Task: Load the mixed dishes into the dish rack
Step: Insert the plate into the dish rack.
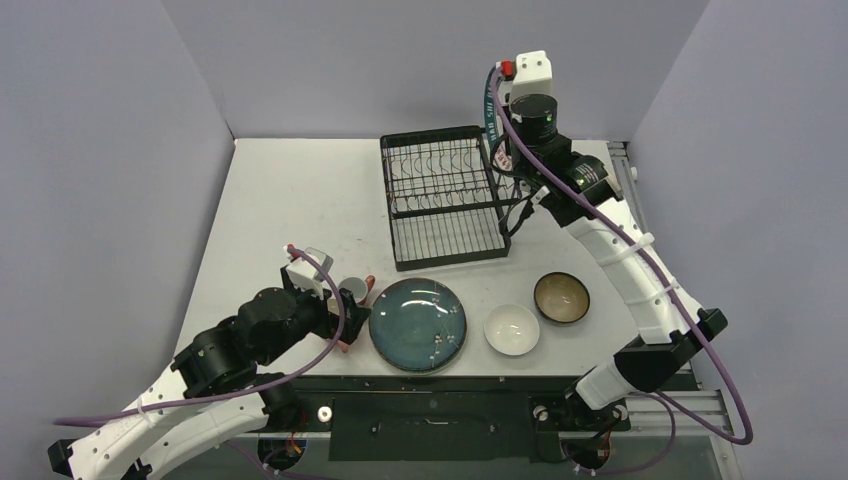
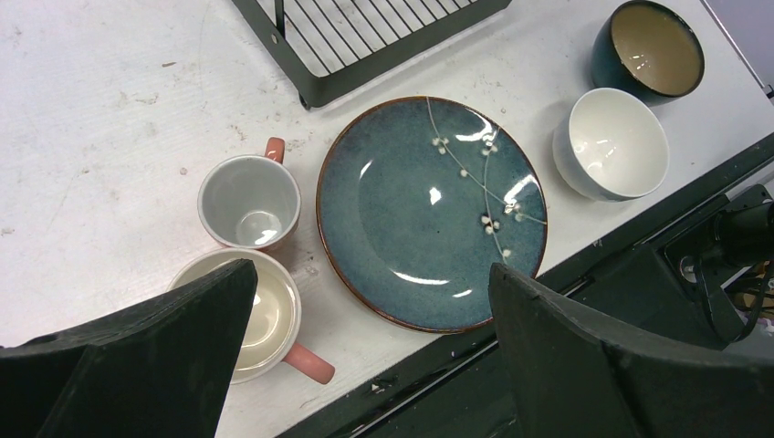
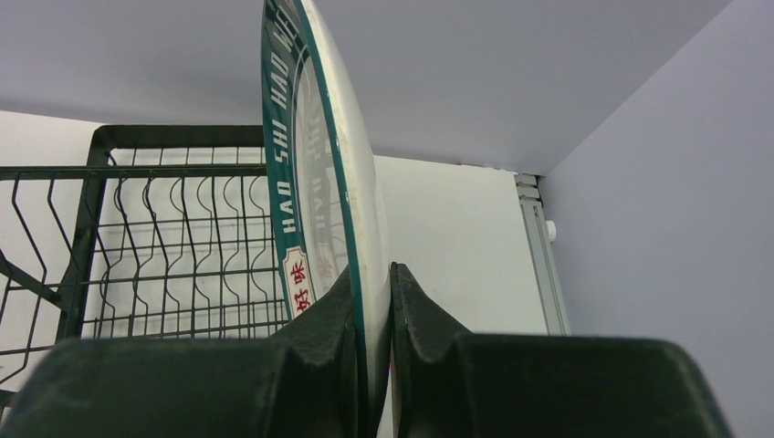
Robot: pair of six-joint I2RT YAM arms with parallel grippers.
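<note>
- Right gripper [image 3: 372,278]: clenching on the bottom rim of the green-rimmed plate [image 3: 319,182], one finger on each face, holding it upright & edge-on to the rt wrist cam.
- Showing the dish rack [image 3: 137,237] left of & beyond that plate in the wrist view, w/ empty wire slots. Not telling from there whether plate & rack are touching.
- Adding from the top cam only: hovering by the rack's far right corner, w/ the rt arm stretching well out over the table [image 1: 290,200]. Plate barely readable there.
- Left gripper [image 2: 370,272]: hanging released, jaws spread wide, grasping nothing.
- Lying flat right below it in the left wrist cam: teal plate [image 2: 429,210], roughly between the two fingers.
- Standing just beside the left finger: far pink mug [image 2: 248,201] & near pink mug [image 2: 260,315], the near one partly hidden behind that finger.
- Sitting beyond the right finger, close together: white bowl [image 2: 613,141] & dark bowl [image 2: 650,47].
- Showing more clearly in the left wrist cam: white blossom sprig on the teal plate & both mug insides. Top cam hiding most of the mugs behind the left arm.
</note>
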